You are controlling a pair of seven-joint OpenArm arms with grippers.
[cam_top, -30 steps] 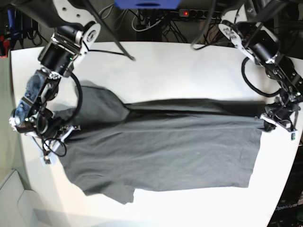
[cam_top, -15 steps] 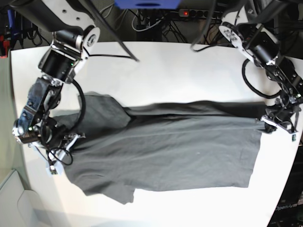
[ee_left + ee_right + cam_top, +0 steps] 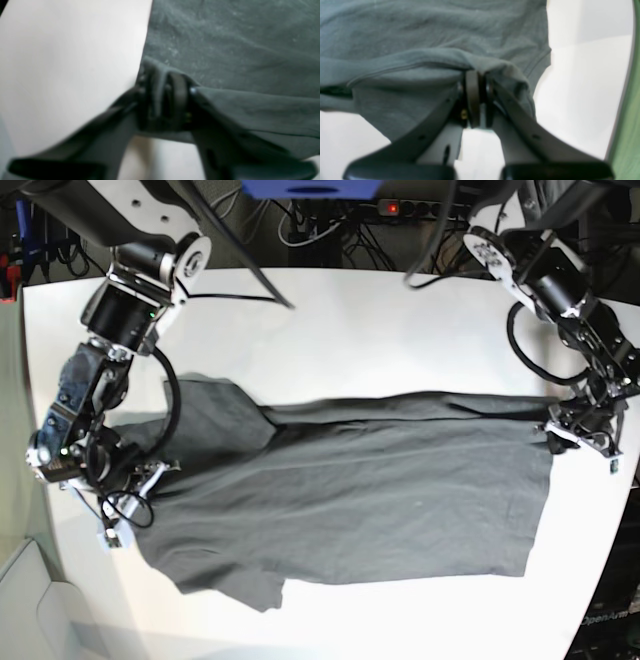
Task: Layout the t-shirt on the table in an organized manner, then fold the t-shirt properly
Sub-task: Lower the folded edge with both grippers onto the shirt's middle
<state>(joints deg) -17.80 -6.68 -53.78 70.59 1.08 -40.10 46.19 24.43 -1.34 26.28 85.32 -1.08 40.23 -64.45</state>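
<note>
Base view shows the right gripper (image 3: 125, 490) at the left edge of the table (image 3: 400, 320), its jaws clamped together on a bunched fold of the t-shirt (image 3: 350, 500) near a sleeve. Dark charcoal and wrinkled, the shirt lies spread flat across the table's middle, its upper edge folded over in a long ridge. At the shirt's right corner sits the left gripper (image 3: 575, 435), cloth bunched between its jaws; whether they grip it I cannot tell.
</note>
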